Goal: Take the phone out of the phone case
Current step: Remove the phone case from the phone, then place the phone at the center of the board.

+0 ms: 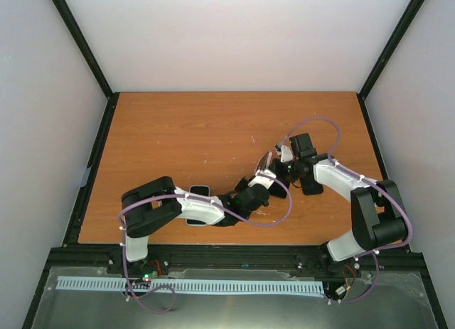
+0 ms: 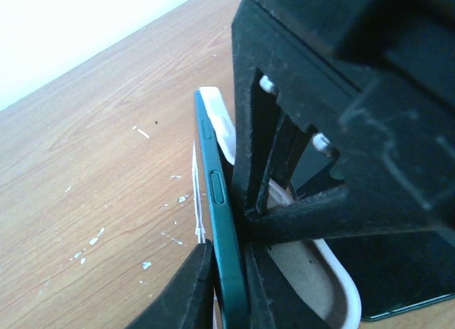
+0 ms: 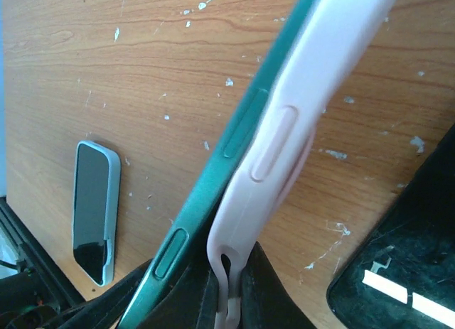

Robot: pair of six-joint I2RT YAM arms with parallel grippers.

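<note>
A teal phone [image 2: 217, 194] stands on edge, partly pulled out of a pale pink case [image 3: 313, 80]. My left gripper [image 2: 229, 272] is shut on the phone's edge. My right gripper [image 3: 227, 290] is shut on the case's lower rim, and the phone [image 3: 195, 208] leans away from the case on its left. In the left wrist view the case [image 2: 313, 286] shows its beige lining behind the phone, with the right gripper [image 2: 341, 130] above it. In the top view the two grippers meet at mid-table, left [image 1: 261, 178] and right [image 1: 283, 165], with the phone and case [image 1: 266, 162] between them.
A second phone in a pale grey-blue case [image 3: 96, 208] lies flat on the wooden table [image 1: 178, 130], beneath the left arm [image 1: 201, 190]. A black phone [image 1: 311, 183] lies on the table beside the right gripper. White flecks dot the wood.
</note>
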